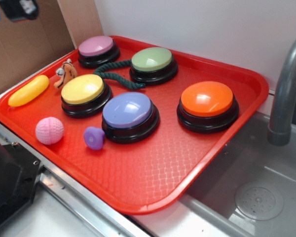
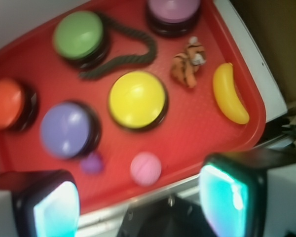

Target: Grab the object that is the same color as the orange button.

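A plain white wall stands behind the bench, with brown cardboard leaning at the left. To the right lies a grey sink — its drain visible — under a curved grey faucet.

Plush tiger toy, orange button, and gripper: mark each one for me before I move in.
plush tiger toy [image 2: 188,64]: wrist view, on its striped orange body.
orange button [image 1: 207,98]: exterior view, centre of the dome.
gripper [image 2: 140,200]: wrist view, midway between its two fingertips, jaws apart.
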You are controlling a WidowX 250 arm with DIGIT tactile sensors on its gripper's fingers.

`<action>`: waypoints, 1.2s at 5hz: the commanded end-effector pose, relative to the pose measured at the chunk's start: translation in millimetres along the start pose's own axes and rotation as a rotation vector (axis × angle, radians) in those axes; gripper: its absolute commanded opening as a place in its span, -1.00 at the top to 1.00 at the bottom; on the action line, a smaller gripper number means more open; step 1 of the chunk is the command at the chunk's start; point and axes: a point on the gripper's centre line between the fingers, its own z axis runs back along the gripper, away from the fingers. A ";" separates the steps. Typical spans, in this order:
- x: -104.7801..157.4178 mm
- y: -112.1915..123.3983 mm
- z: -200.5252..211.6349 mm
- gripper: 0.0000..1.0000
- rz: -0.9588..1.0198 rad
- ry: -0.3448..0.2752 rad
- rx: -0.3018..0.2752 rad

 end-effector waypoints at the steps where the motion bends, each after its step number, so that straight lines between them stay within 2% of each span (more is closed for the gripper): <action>1: 51.7 45.1 -42.1 -1.00 0.355 -0.208 -0.014; 2: 62.0 59.1 -65.8 -1.00 0.556 -0.250 0.066; 3: 71.5 64.3 -86.6 -1.00 0.665 -0.261 0.068; 4: 83.5 68.5 -114.3 -1.00 0.696 -0.238 0.035; 6: 87.5 59.2 -133.3 -1.00 0.702 -0.242 -0.033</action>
